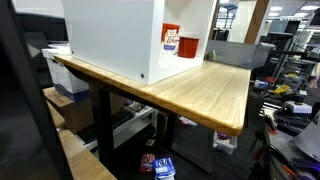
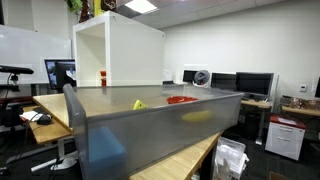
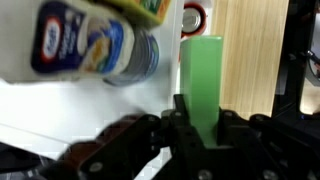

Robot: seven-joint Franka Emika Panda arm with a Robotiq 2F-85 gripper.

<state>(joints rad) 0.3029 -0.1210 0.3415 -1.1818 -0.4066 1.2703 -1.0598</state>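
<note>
Gripper [image 3: 200, 125] clamped on a green block [image 3: 202, 75]

Jaws are pressed in on the block, which sticks out ahead from between the dark fingers. It's plain bright green, matte and flat-sided, a tall rectangular shape. Past the fingertips to the left there's a glossy rounded jar [image 3: 95, 45] with a blue label, tilted, over a smooth white surface [image 3: 60, 105]. Straight beyond the block is a blurry red-and-white round thing [image 3: 193, 18]. Pale, grainy wooden tabletop [image 3: 250, 50] lies off to the right.
</note>
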